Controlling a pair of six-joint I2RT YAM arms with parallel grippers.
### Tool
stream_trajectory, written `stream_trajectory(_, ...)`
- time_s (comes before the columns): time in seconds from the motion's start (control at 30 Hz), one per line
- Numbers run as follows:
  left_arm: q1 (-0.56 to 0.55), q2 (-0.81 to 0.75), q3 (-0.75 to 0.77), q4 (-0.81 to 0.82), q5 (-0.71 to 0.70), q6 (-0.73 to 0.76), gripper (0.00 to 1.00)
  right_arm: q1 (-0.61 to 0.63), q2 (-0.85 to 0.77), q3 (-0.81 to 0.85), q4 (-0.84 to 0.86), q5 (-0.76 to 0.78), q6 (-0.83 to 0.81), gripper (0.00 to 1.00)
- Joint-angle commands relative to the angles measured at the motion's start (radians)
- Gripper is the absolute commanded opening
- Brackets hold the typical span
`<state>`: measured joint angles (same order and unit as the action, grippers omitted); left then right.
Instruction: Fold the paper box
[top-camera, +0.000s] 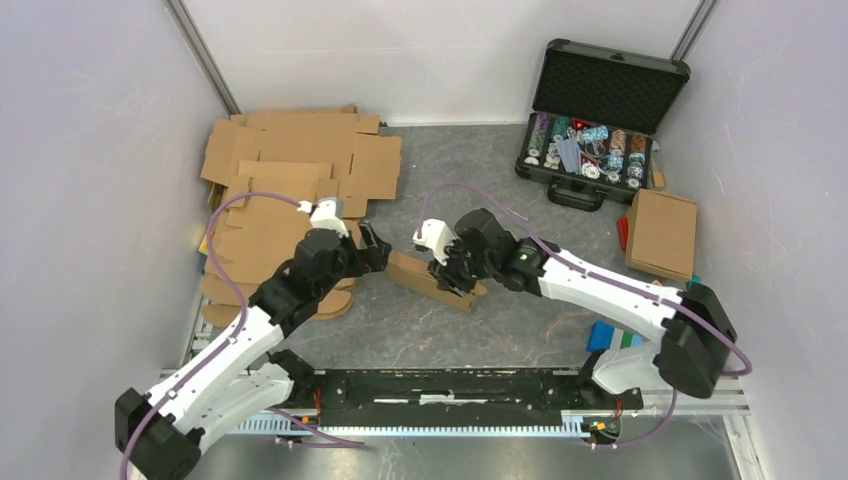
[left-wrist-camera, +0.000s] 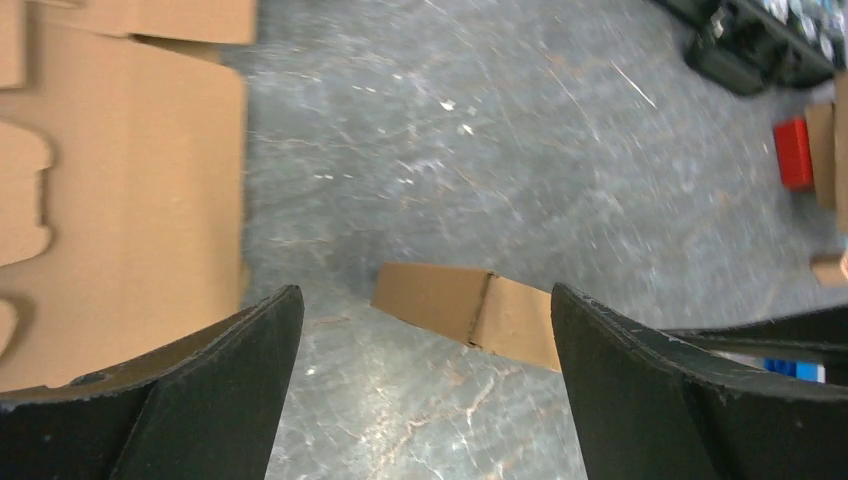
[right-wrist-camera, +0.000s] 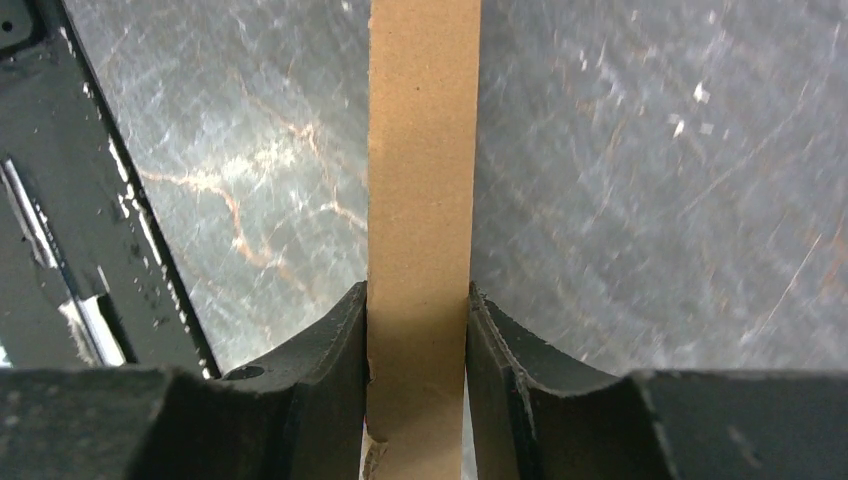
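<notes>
Grey marbled surface (top-camera: 450, 330). A big stack of flat cardboard blanks (top-camera: 290, 160) is at your left-rear, and an open poker chip case (top-camera: 595, 125) at back right. The paper box (top-camera: 415, 272) is mid-surface between the arms — partly folded, long and low. Your right hand (right-wrist-camera: 417, 330) is clamped on a narrow strip of it, with cardboard filling the gap between the fingers. Your left hand (left-wrist-camera: 425, 300) is spread wide and holds nothing, just off the box's free end. Risks: the right grip is thin — the box may pivot or slip once the left pushes. If the left closes off-line it could crush a panel instead of folding at the crease, or snag the blanks beside it.
</notes>
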<state>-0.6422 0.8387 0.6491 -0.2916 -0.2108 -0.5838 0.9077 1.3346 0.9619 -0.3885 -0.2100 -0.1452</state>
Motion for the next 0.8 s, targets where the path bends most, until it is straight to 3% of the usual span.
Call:
stream_trajectory(0.0,0.080,-0.075,-0.063,0.034,-0.013,-0.090,1.00,0.003,0.093,0.130,0.015,-0.067,-0.163,0.30)
stream_trajectory(0.13,0.120,-0.066,-0.060,0.019,0.014,-0.104,1.00,0.003,0.170,0.226,-0.006,-0.139,-0.246,0.33)
stream_trajectory(0.43,0.139,-0.032,0.003,-0.131,-0.035,-0.214,1.00,0.003,0.337,0.392,-0.076,-0.144,-0.307,0.39)
stream_trajectory(0.63,0.148,-0.003,0.008,-0.165,-0.038,-0.392,1.00,0.004,0.373,0.400,-0.058,-0.129,-0.305,0.51)
stream_trajectory(0.77,0.150,-0.002,0.006,-0.239,-0.091,-0.615,0.96,0.001,0.377,0.396,-0.041,-0.108,-0.297,0.53)
